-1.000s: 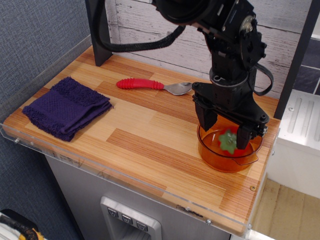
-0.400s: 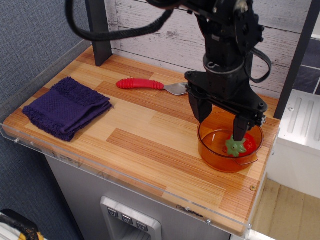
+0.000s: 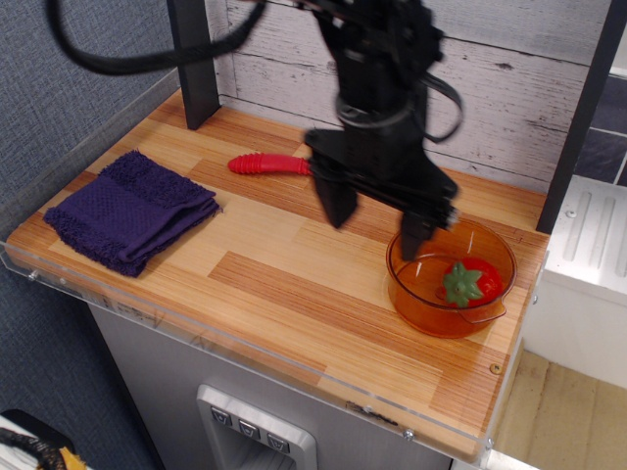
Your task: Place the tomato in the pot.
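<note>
You are looking at the tomato (image 3: 474, 282) lying on its side inside the pot (image 3: 423, 299), resting against the pot's right wall with its green cap facing left toward the middle. The pot is sitting at the right end of the table (image 3: 274, 259). The gripper (image 3: 375, 217) is hanging above and to the left of the pot, fingers pointing down and spread wide with nothing between them; its right finger is standing over the pot's left rim, its left finger over bare wood. The tomato is therefore lying to the right of and below the gripper, apart from both fingers. The arm is reaching down from the upper edge, tilted slightly left. Judging from this layout, the placement is looking complete, so you are needing only a clear retreat. The red-handled spoon (image 3: 266, 164) and purple towel (image 3: 127, 208) are lying well apart to the left.
</note>
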Controlling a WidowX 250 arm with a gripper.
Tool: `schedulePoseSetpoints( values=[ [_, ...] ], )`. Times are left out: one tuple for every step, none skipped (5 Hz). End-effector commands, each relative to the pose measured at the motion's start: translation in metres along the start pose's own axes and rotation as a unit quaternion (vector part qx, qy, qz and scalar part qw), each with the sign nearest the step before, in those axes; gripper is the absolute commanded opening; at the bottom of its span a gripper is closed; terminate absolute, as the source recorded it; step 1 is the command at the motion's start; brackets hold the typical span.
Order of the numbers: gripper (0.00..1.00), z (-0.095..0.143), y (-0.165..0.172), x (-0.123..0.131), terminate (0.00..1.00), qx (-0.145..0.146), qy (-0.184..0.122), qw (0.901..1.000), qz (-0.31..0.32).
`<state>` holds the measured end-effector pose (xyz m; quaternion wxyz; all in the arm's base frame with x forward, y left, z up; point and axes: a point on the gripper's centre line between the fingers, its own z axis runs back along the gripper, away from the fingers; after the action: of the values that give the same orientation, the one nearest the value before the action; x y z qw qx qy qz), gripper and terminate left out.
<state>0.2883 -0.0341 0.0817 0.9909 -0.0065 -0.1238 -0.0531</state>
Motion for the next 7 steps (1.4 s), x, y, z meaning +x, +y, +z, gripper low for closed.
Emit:
schedulePoseSetpoints(
  values=[
    [1.00,0.011,0.023,-0.017,0.00,0.021,0.030,0.9987,0.036],
    [1.00,0.019,0.031,-0.029,0.00,0.007,0.037,0.9976,0.058],
    [1.00,0.035,0.028,-0.039,0.00,-0.004,0.020,0.9977,0.064],
    [1.00,0.053,0.013,-0.044,0.00,-0.015,0.002,0.9989,0.044],
    [1.00,0.070,-0.004,-0.048,0.00,-0.032,-0.018,0.9990,0.024],
    [1.00,0.080,-0.018,-0.045,0.00,-0.052,-0.017,0.9984,0.012],
    [1.00,0.092,-0.028,-0.039,0.00,-0.058,-0.024,0.9980,0.008]
  ],
)
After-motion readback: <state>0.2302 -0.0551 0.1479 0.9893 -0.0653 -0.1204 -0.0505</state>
